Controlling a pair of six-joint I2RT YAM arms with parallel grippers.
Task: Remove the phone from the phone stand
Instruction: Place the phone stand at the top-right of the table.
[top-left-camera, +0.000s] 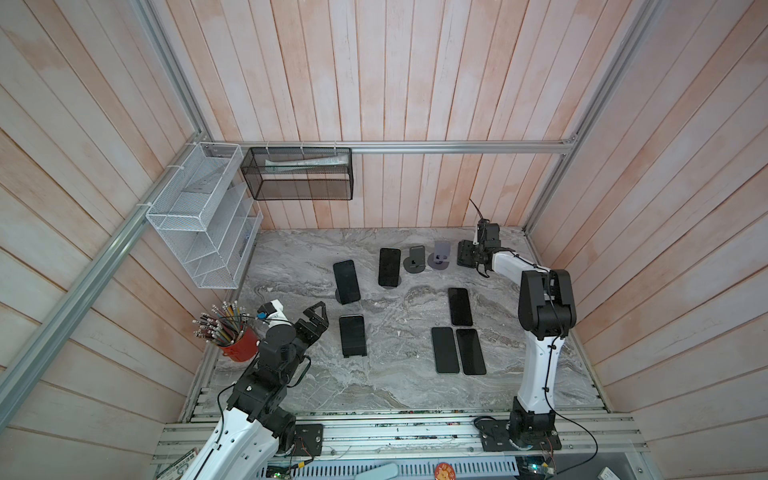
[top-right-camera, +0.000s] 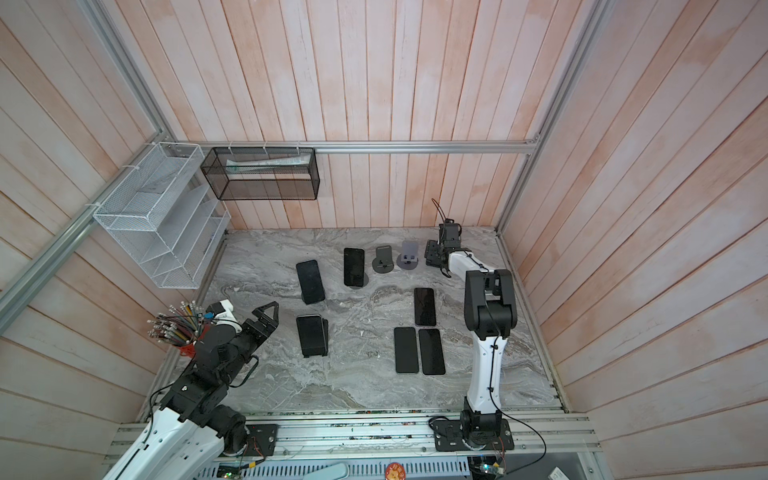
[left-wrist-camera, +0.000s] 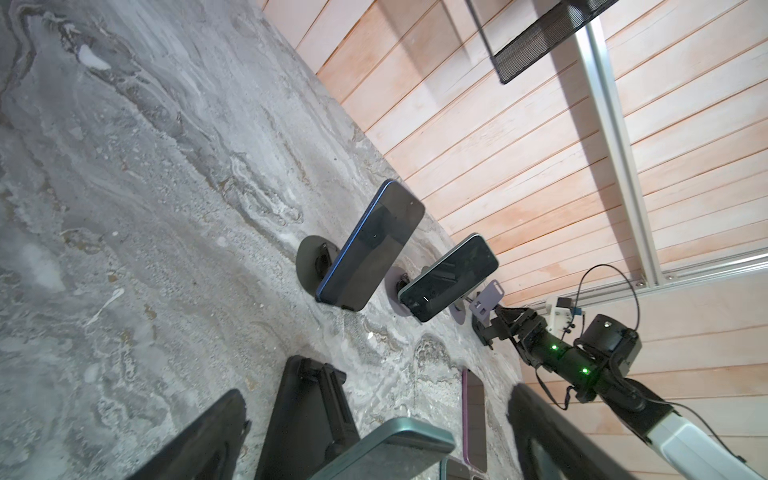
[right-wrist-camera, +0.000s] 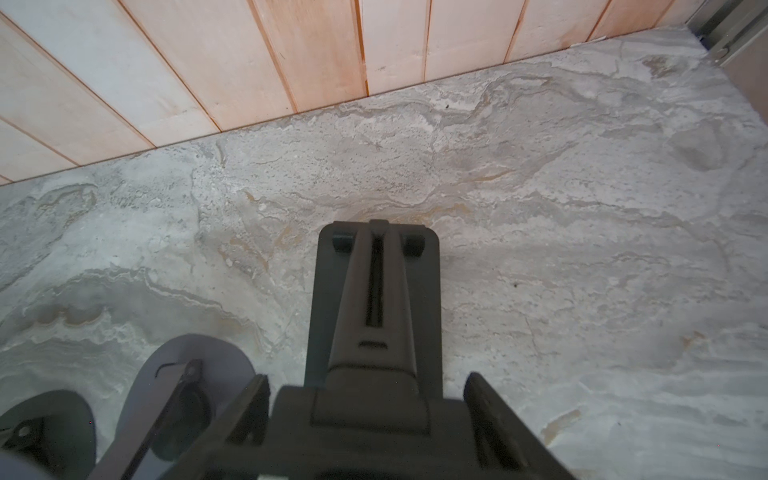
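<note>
The left end effector (top-left-camera: 321, 319) gapes wide and empty just beside a phone (top-left-camera: 352, 334) propped on its stand (top-right-camera: 325, 336). The right end effector (right-wrist-camera: 367, 377), well apart, clamps an empty black stand (right-wrist-camera: 374, 270) at the bench's (top-left-camera: 374, 382) back corner.

Both top views look down on the whole table (top-left-camera: 395, 386); wrist views sit close.

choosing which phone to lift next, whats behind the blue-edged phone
Behind the blue-edged phone, a dark round stand base rests on the marble table. The phone covers the stand's backplate and lip, so how it is cradled cannot be seen.
</note>
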